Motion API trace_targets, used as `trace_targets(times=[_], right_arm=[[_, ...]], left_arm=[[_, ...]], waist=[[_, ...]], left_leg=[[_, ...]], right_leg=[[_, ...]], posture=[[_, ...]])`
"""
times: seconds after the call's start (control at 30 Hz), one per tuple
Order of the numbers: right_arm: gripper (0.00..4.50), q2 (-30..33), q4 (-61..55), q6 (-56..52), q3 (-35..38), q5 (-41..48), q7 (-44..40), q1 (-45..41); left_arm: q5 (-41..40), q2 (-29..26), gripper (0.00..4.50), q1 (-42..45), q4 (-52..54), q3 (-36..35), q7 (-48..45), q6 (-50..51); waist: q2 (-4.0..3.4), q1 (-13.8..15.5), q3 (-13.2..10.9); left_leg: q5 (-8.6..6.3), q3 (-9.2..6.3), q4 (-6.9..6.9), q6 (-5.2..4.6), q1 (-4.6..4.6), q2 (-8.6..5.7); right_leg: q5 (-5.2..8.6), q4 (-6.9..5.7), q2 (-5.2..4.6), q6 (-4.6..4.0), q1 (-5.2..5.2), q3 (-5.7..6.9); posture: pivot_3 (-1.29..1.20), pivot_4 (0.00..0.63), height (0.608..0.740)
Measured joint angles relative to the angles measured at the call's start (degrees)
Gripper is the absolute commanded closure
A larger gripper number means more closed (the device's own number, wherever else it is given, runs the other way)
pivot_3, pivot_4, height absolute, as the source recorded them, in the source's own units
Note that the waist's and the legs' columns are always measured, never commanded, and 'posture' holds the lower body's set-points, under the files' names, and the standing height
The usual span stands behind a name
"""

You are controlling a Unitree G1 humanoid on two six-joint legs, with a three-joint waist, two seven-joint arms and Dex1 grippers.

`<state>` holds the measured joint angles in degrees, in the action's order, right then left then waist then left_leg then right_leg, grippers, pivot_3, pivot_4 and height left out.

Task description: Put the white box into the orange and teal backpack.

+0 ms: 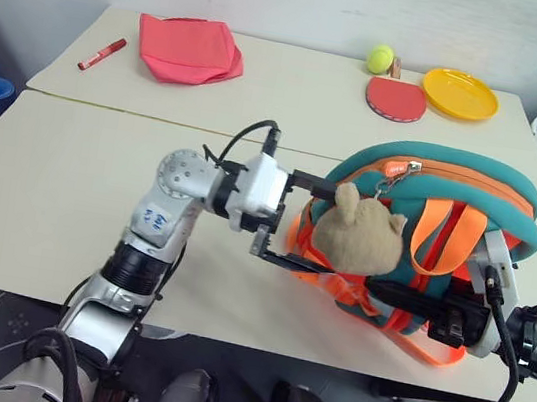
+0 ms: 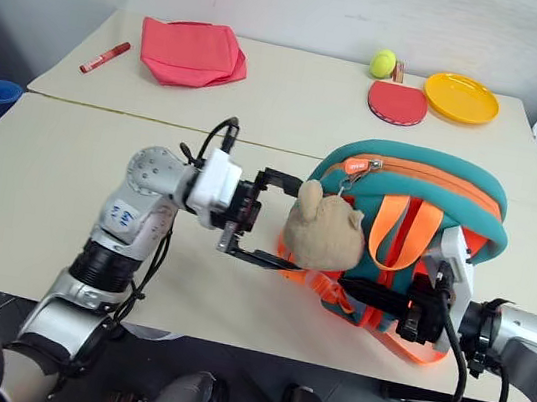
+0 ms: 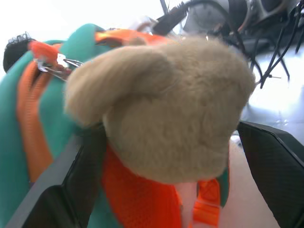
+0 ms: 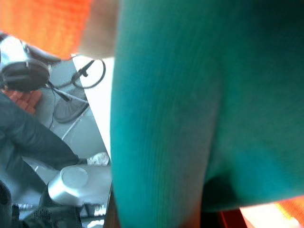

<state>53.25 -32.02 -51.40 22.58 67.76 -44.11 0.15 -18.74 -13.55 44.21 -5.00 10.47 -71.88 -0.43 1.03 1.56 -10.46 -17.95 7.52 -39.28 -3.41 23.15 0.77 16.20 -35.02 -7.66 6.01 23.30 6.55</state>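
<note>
While the orange and teal backpack stands near the front edge of the table, toward its right corner, I have both arms at it. My left gripper points sideways at the pack's left flank, its two black fingers spread wide, one above and one below the tan plush bear that hangs from the zipper pull. In the left wrist view the bear sits between my fingers without either one pressing into it, so I hold nothing there. My right gripper reaches in low from the right, along the front edge, and is closed among the orange straps at the base of the pack; I cannot tell exactly which strap or fold of fabric it pinches. In the right wrist view teal cloth lies right against that hand. The orange zipper line across the top of the pack looks shut, and I cannot see the white box anywhere on the table or in either hand. Along the far edge lie a folded red-pink cloth and a red marker toward the left corner, and a tennis ball, a red paddle and a yellow plate toward the right corner, all well apart from my grippers.
</note>
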Motion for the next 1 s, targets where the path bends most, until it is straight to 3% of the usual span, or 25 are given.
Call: trace_targets(times=[0.3, 0.4, 0.57, 0.7, 0.83, 1.0], right_arm=[[4.5, -2.4, -1.8, 0.8, 0.2, 0.0, 2.6, 2.4], [4.5, -3.1, -2.4, 1.5, 0.3, 0.0, 3.4, 3.8], [4.5, -3.9, -3.6, 2.3, 1.4, 0.2, 4.5, 6.6], [4.5, -4.9, -3.6, 3.1, 3.0, 1.1, 6.2, 7.0], [4.5, -6.2, -3.6, 3.9, 3.1, 1.9, 7.8, 7.2], [4.5, -8.0, -3.7, 4.6, 3.1, 1.8, 8.8, 9.0]], left_arm=[[0.5, -0.3, 3.53, 2.2, -4.8, -1.3, 3.2, -2.3], [-2.3, -3.2, 4.04, 3.7, -4.9, -3.0, 2.2, 1.8], [-4.2, -12.3, 4.12, 9.6, -13.4, -6.7, -1.1, 6.4], [1.2, -16.6, 4.12, 14.2, -28.7, -6.4, -1.4, 3.5], [12.7, -17.1, 4.12, 15.8, -41.0, 0.7, 2.7, -5.5], [11.5, -10.4, 4.12, 9.9, -40.8, 0.3, 0.3, -4.9]], waist=[[0.0, -0.1, 0.0], [0.0, -0.1, 0.0], [-0.01, -0.2, 0.0], [-0.01, -0.1, 0.0], [0.0, -0.1, 0.0], [0.0, -0.1, 0.0]], left_leg=[[0.0, -0.04, 0.0, 0.0, 0.01, 0.02], [0.0, -0.05, 0.0, 0.0, 0.01, 0.02], [0.0, -0.02, 0.02, 0.0, 0.0, 0.02], [0.0, 0.01, 0.02, 0.0, 0.01, -0.01], [-0.04, 0.03, 0.02, -0.06, 0.02, -0.08], [-0.08, 0.01, 0.01, -0.14, 0.08, -0.09]], right_leg=[[0.0, -0.01, -0.03, 0.0, 0.0, 0.04], [0.0, -0.07, -0.01, 0.0, -0.01, 0.04], [0.0, -0.08, 0.12, 0.0, 0.01, 0.18], [0.0, -0.24, 0.15, 0.0, 0.02, 0.54], [0.0, -0.25, 0.11, 0.01, 0.04, 0.58], [0.0, -0.2, -0.02, 0.01, 0.05, 0.48]], posture=[[0.0, 0.15, 0.74], [0.0, 0.15, 0.74], [0.0, 0.15, 0.74], [0.0, 0.15, 0.74], [0.0, 0.15, 0.74], [0.0, 0.15, 0.74]])
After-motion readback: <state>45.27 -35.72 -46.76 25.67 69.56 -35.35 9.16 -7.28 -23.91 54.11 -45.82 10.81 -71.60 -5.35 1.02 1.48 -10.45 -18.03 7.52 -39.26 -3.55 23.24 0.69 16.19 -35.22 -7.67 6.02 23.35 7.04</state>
